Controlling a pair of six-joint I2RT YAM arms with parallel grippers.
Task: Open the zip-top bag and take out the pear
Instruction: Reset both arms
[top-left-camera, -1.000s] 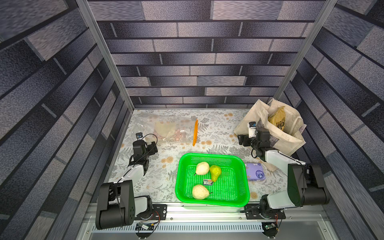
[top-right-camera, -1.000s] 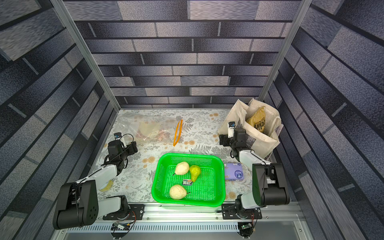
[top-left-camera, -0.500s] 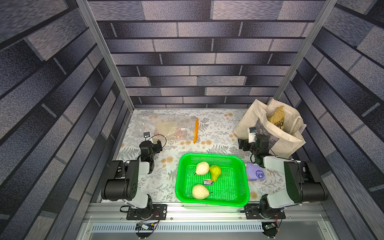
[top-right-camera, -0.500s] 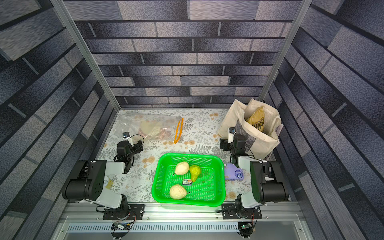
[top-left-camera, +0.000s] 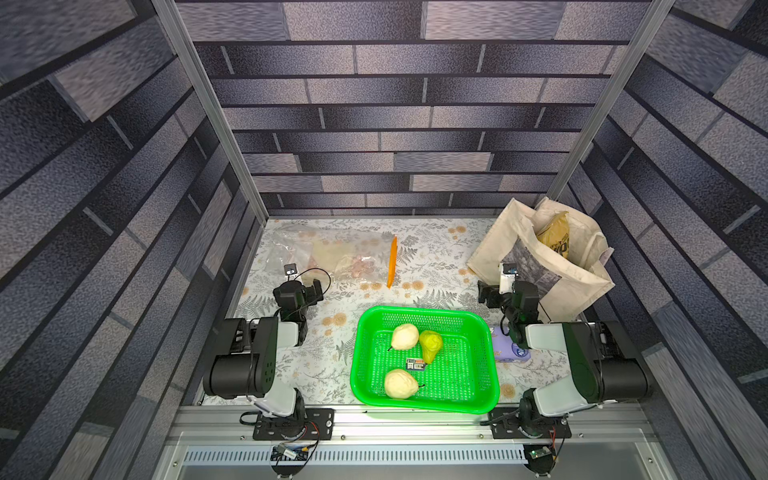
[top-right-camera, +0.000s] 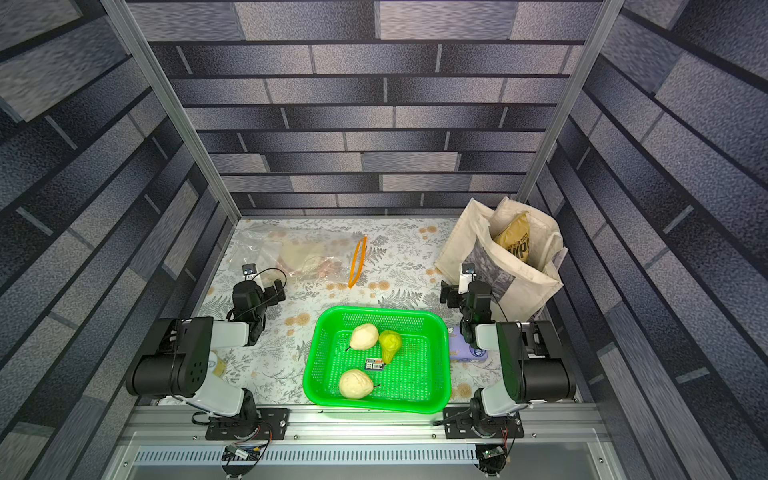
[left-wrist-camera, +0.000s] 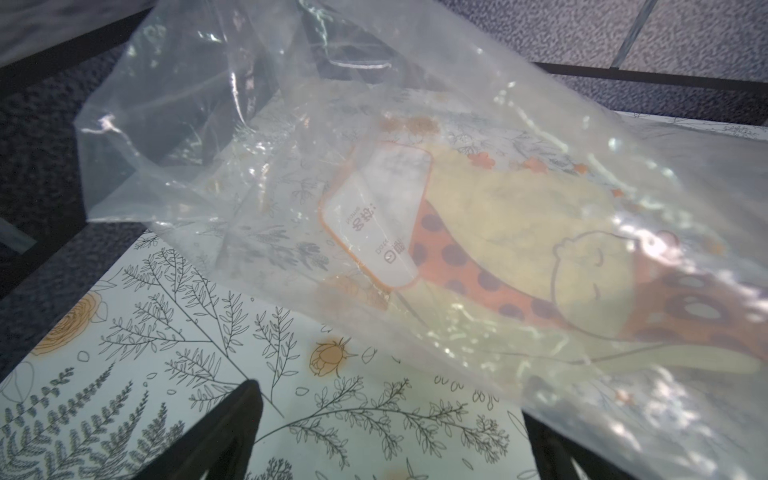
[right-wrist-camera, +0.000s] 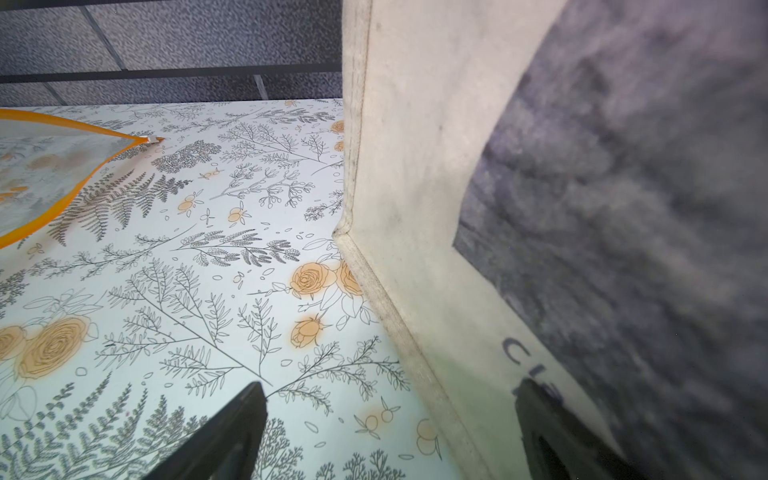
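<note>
The zip-top bag (top-left-camera: 328, 257) (top-right-camera: 291, 255) lies crinkled at the back left of the table, its orange zip strip (top-left-camera: 392, 262) (top-right-camera: 357, 262) toward the middle. In the right wrist view the strip (right-wrist-camera: 62, 166) gapes into a mouth. A pale yellow cartoon print (left-wrist-camera: 519, 232) shows through the plastic. My left gripper (top-left-camera: 316, 286) (left-wrist-camera: 390, 403) is open and low by the bag's near edge, and plastic drapes over one fingertip. My right gripper (top-left-camera: 484, 293) (right-wrist-camera: 390, 388) is open beside the canvas tote, holding nothing.
A green basket (top-left-camera: 419, 309) at the front centre holds three pears. A cream tote (top-left-camera: 561, 291) with a snack packet (top-left-camera: 552, 237) stands at the back right, close against my right gripper. A purple packet (top-left-camera: 509, 353) lies between basket and right arm.
Both arms have folded up, their elbows moved away from the front rail, while the grippers stay low near the same spots. Both pairs of jaws have spread a little wider.
</note>
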